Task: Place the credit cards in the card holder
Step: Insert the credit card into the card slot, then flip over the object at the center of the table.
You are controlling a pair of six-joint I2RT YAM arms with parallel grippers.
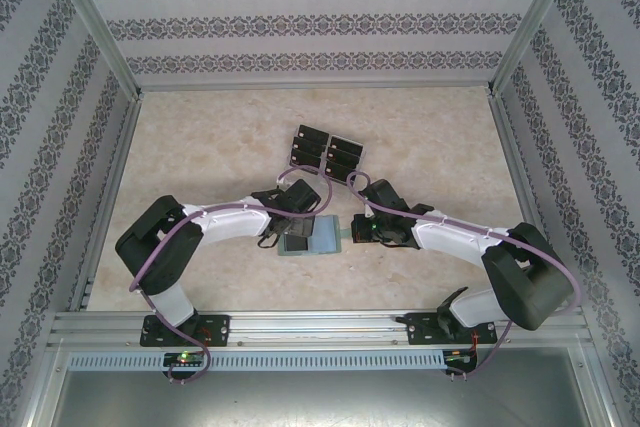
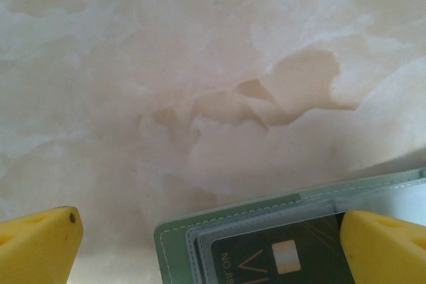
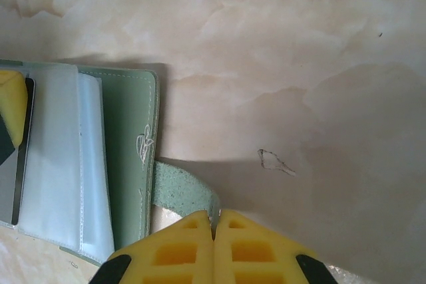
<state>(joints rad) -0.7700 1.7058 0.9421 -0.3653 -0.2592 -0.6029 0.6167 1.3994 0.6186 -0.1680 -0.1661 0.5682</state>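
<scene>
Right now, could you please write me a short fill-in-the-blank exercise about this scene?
The left gripper stands ___ above the card holder.
The right gripper is shut on the holder's ___.
The other credit cards lie in the ___.
Missing words: open; clasp tab; rack.

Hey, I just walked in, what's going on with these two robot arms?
They are filling a grey-green card holder that lies open on the table. The right gripper is shut on its clasp tab, apparently steadying it. The left gripper hangs open over the holder, where one credit card sits in a clear sleeve. The other credit cards lie grouped farther back.
</scene>
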